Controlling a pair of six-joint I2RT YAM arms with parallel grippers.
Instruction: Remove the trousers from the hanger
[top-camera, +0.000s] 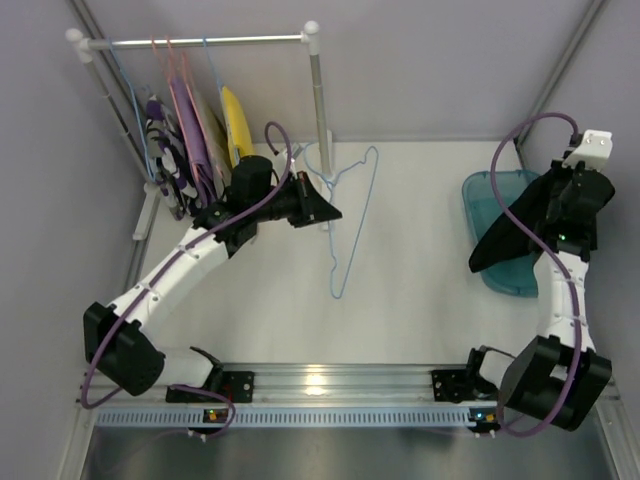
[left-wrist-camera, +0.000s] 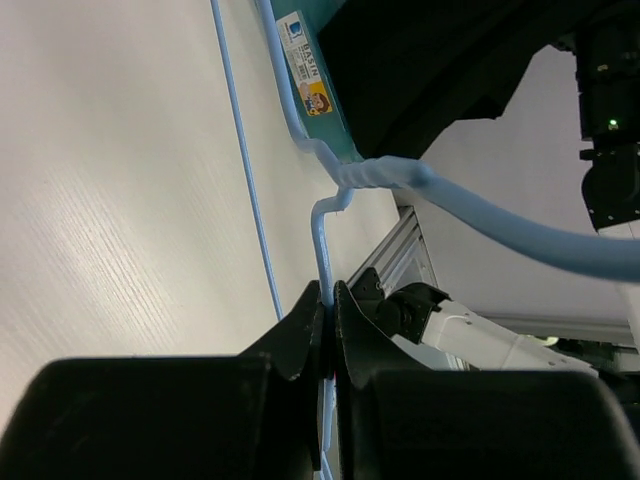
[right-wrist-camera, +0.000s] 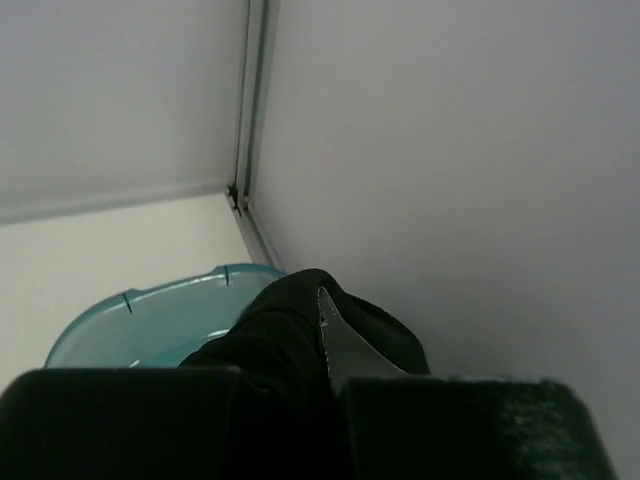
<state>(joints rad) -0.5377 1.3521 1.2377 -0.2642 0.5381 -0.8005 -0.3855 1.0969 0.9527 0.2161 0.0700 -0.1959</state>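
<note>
The light-blue hanger is bare and tilted over the table's middle. My left gripper is shut on its wire just below the twisted neck; in the left wrist view the wire runs straight into the closed jaws of the left gripper. The black trousers hang free of the hanger at the right, with my right gripper shut on their upper end. In the right wrist view the trousers bulge out around my right gripper, above a teal basin.
The teal basin sits at the table's right edge under the trousers. A clothes rack at the back left carries pink hangers with purple garments and a yellow one. Grey walls close in on the back and both sides.
</note>
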